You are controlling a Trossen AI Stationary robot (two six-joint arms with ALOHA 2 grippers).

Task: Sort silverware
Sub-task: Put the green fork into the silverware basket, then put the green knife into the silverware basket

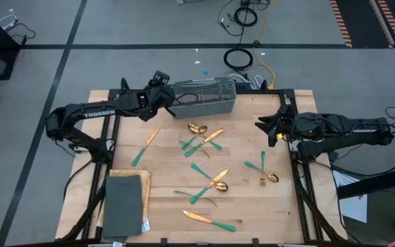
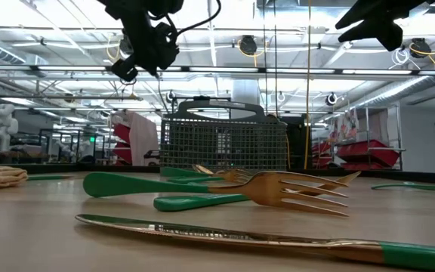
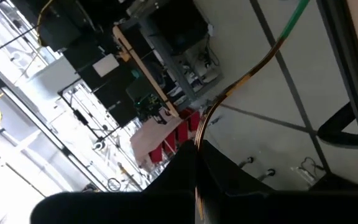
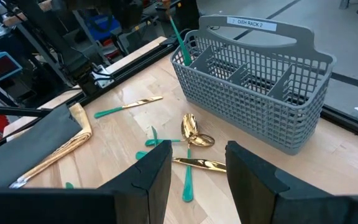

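Our left hand (image 1: pixel 162 81), clamped on one piece of silverware (image 3: pixel 241 81), hovers over the basket's (image 1: pixel 204 98) end, seemingly mid-drop. Next, we judge, it should release. Our right hand (image 4: pixel 197 163) waits open; other pieces (image 1: pixel 208 180) lie scattered across the surface (image 1: pixel 252 206).

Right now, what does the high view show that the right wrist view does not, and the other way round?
Only the high view shows the right gripper raised at the table's right edge and the two pieces beside it, a spoon among them. Only the right wrist view shows the "DISH RACK 2" label on the handle. Both show the mesh basket and the dark slab; only the high view shows the left gripper at the basket's end.
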